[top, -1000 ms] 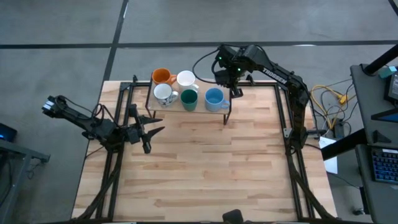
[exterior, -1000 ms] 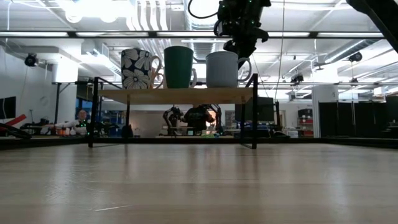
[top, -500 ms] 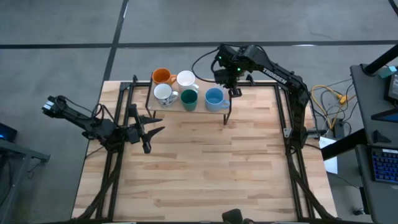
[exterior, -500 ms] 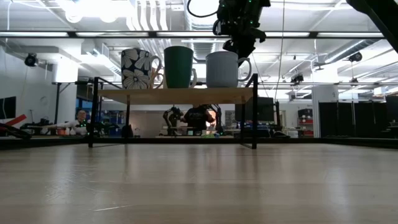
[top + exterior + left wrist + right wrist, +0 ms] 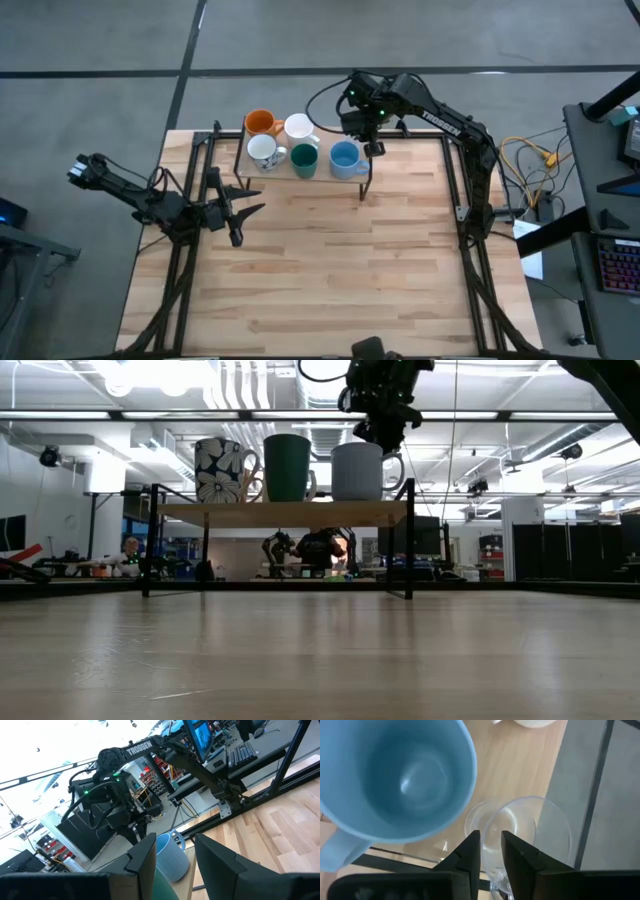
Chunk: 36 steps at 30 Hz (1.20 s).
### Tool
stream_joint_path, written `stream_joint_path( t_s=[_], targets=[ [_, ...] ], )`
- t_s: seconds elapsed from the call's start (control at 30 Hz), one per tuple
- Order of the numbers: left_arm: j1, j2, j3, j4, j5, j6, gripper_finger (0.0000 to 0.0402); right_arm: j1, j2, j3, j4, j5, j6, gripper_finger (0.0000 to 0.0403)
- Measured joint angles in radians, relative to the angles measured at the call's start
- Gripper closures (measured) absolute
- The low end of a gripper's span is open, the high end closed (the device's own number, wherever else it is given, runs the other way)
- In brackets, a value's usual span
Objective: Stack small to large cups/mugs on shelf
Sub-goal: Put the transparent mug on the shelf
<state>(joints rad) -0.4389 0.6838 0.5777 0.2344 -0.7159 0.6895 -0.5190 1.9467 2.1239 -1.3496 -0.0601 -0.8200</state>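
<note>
The shelf (image 5: pixel 326 174) stands at the table's far edge and also shows in the low view (image 5: pixel 280 513). On it stand the orange mug (image 5: pixel 261 122), plain white mug (image 5: pixel 298 127), white mug with dark markings (image 5: pixel 263 150), dark green cup (image 5: pixel 304 159) and light blue mug (image 5: pixel 345 156). My right gripper (image 5: pixel 368 140) is over the shelf's far right corner, just beyond the blue mug (image 5: pixel 395 775), part open at the clear glass (image 5: pixel 525 832). My left gripper (image 5: pixel 243 207) is open and empty, well above the table's left part. My right gripper has the clear glass's rim between its fingers, not yet gripped, on the side next to the blue mug. One finger is inside the glass and one outside. The fingers come from above, pointing down. The glass is upright over the shelf's corner; whether its base rests on the board I cannot tell.
The shelf's black legs (image 5: pixel 408 540) stand on the tabletop. Black frame rails (image 5: pixel 455 190) run along the table's left and right sides. The near half of the table (image 5: pixel 330 280) is bare wood. Grey floor (image 5: pixel 600 795) lies right behind the shelf's far edge.
My right gripper has gone a little toward the table's left, along the shelf's far edge behind the blue mug, and has risen slightly in the low view. The mugs on the shelf have stayed where they were.
</note>
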Motion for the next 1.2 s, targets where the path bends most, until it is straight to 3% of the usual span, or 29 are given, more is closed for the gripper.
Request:
stream_joint_path(
  t_s=[0.9, 1.2],
  targets=[
    [0.0, 0.0, 0.0, 0.0, 0.0, 0.008, 0.0279, 0.019, 0.0, 0.013, 0.066, -0.017, 0.001, 0.035],
    [0.0, 0.0, 0.0, 0.0, 0.0, 0.008, 0.0279, -0.003, -0.003, 0.061, 0.04, 0.192, 0.068, 0.038]
  ],
)
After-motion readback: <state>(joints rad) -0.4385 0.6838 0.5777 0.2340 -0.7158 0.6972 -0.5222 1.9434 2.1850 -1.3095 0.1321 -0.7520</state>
